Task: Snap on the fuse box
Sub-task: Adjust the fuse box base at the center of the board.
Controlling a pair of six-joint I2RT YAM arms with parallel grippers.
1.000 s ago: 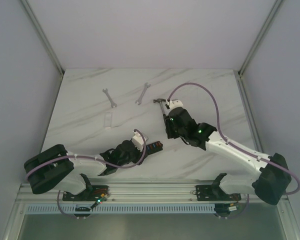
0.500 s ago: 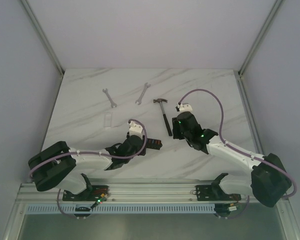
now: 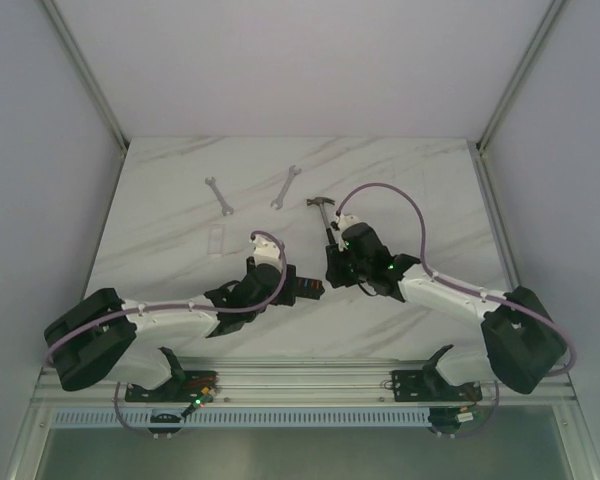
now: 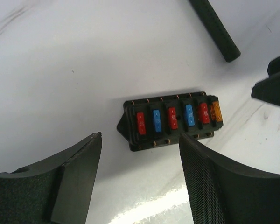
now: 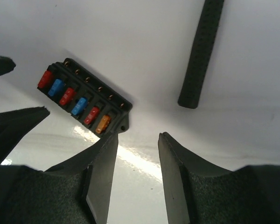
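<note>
Left wrist view: left gripper (image 4: 141,137) with jaws spread apart, nothing between them. Fuse box (image 4: 172,120) flat on the white marbled table (image 4: 60,56), face up, with a row of red, blue and orange fuses. Sits at 1 o'clock of the gap, just past the fingertips. Overlaps the 3 o'clock fingertip in the picture; contact there: cannot tell.

Right wrist view: right gripper (image 5: 137,136) also with jaws apart, holding nothing. Fuse box at 10 o'clock of that gap, its near corner just beside the fingertip on that side. Black handle of a hammer (image 5: 200,56) at 1 o'clock, apart from box and fingers.

Top view: fuse box near the table's middle, between the two pincers. Lies at 3 o'clock of the left one, just beside it, and at 8 o'clock of the right one. Pair of wrenches (image 3: 218,195) (image 3: 286,187) toward 12 o'clock, well apart from the box.
</note>
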